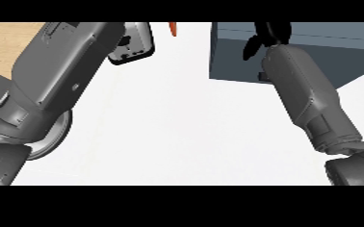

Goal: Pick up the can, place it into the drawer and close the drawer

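The drawer (235, 53), a dark blue-grey box, sits on the white table (177, 125). The right hand (268, 32) hangs over the drawer's near part, cut off by the view's upper edge, so whether it is open or closed, or holds anything, cannot be told. The can cannot be made out, in the hand or in the drawer; the drawer's visible inside shows only dark walls. Just left of the drawer lies a small orange tip (173, 28). Farther left, the left forearm (57, 77) crosses a pale disc (53, 137).

White counter top (185, 125) under even light, with a strip of pale wood (18, 38) (far left corner).
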Motion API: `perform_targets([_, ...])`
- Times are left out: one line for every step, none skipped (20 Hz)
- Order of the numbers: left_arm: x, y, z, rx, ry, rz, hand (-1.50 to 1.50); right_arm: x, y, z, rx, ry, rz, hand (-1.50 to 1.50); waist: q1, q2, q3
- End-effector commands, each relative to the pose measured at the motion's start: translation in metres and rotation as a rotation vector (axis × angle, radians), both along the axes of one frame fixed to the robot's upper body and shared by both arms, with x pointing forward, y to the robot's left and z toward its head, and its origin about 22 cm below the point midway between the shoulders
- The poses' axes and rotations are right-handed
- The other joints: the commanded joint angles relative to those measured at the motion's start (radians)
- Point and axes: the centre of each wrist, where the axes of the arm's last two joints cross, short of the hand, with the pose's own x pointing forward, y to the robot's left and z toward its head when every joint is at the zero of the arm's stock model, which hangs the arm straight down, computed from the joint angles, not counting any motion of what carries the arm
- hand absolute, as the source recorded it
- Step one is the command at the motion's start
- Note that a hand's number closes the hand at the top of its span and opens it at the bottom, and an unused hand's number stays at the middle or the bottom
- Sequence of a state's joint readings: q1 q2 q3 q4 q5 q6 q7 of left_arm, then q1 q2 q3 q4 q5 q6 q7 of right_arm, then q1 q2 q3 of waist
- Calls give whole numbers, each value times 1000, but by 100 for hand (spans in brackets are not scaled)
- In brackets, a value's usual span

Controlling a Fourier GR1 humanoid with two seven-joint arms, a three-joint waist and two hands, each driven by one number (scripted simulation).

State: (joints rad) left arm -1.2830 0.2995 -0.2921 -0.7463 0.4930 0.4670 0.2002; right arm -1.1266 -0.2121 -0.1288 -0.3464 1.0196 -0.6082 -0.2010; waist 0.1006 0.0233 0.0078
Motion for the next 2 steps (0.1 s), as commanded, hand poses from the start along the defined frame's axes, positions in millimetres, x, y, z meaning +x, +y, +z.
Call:
perform_targets([-6, 5, 2, -5, 0, -13, -150, 7, 30, 30, 161, -105, 18, -150, 38, -6, -5])
perform_targets([-9, 10, -11, 0, 11, -4, -150, 8, 18, 33, 156, -108, 30, -150, 27, -14, -6])
